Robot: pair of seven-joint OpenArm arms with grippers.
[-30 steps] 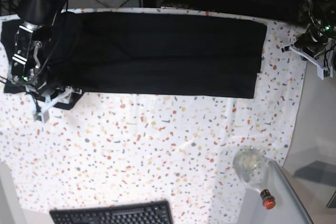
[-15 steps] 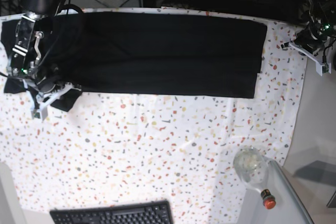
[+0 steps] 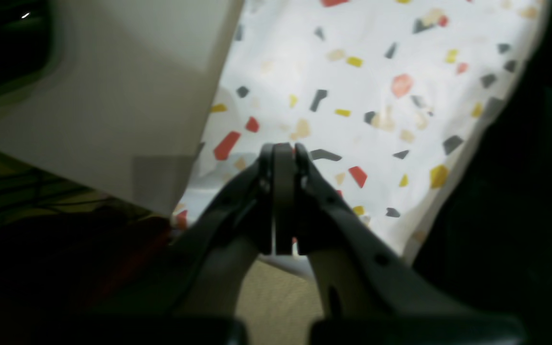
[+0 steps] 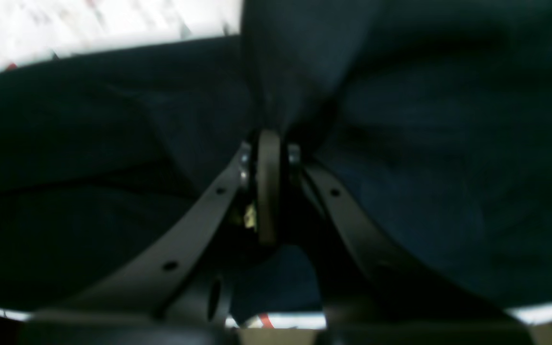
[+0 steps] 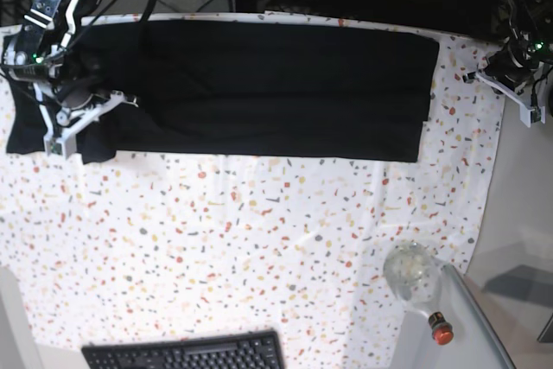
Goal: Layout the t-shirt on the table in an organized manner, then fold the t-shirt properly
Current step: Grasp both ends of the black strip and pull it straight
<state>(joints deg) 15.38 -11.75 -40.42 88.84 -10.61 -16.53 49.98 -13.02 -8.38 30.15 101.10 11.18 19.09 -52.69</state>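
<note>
The black t-shirt [image 5: 276,88] lies as a long folded band across the far part of the terrazzo-flecked table [image 5: 259,248]. My right gripper [image 5: 60,131] is at the shirt's left end, shut on a lifted bunch of the fabric. In the right wrist view the gripper [image 4: 269,143] is closed on black cloth [image 4: 424,167], which fills the frame. My left gripper [image 5: 527,110] is at the table's far right edge, apart from the shirt. In the left wrist view it [image 3: 283,148] is shut and empty above the speckled cloth [image 3: 376,72].
A black keyboard [image 5: 186,353] lies at the front edge. A clear round bottle [image 5: 415,278] with a red cap stands at the front right. A plain grey-white surface [image 5: 527,205] borders the table on the right. Cables and equipment run along the back.
My right gripper has moved toward the far side of the table, carrying the shirt's left end with it. The left arm has hardly moved.
</note>
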